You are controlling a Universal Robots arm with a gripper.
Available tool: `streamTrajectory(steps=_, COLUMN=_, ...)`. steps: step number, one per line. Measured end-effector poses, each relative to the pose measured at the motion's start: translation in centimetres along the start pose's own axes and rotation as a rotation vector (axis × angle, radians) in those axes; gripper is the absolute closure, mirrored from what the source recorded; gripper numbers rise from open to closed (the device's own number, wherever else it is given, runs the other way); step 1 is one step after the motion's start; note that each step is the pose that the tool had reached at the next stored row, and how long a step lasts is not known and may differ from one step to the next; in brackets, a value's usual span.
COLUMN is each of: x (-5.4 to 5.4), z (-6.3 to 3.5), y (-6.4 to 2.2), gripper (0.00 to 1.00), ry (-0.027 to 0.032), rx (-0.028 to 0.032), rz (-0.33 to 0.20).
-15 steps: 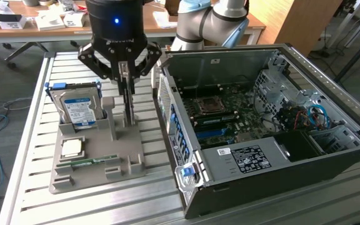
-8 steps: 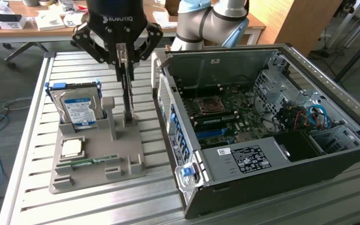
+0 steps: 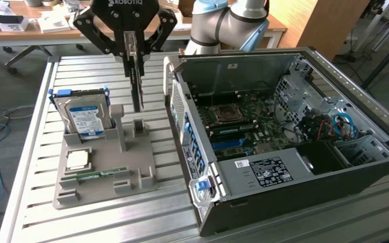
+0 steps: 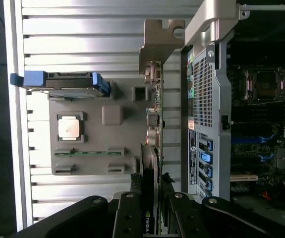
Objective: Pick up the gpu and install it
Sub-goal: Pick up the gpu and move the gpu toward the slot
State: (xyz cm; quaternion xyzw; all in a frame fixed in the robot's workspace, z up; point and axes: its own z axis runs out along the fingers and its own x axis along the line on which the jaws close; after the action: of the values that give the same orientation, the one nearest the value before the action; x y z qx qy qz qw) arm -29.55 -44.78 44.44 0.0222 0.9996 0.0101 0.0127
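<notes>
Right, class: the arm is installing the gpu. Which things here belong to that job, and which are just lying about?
Belonging to the job:
- gpu, clamped edge-on in the fingers
- open computer case

Just lying about:
- grey holder
- hard drive, standing in the holder
- processor chip, lying on it
- memory stick, lying on it

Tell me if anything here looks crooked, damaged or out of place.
Nothing stands out. The tool grips the graphics card on edge over the gray holder; the hard drive stands in its slot, and the computer case lies open.
</notes>
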Motion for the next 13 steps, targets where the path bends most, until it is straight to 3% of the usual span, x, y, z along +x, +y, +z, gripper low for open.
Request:
streamTrajectory(steps=7, x=-0.2, z=-0.16, y=0.01, gripper=0.74, ry=0.0003, rx=0.0001, rz=0.000)
streamTrajectory(steps=13, x=-1.7, z=-0.11, y=0.08, gripper=0.74, ry=0.0000, rx=0.0000, rz=0.000)
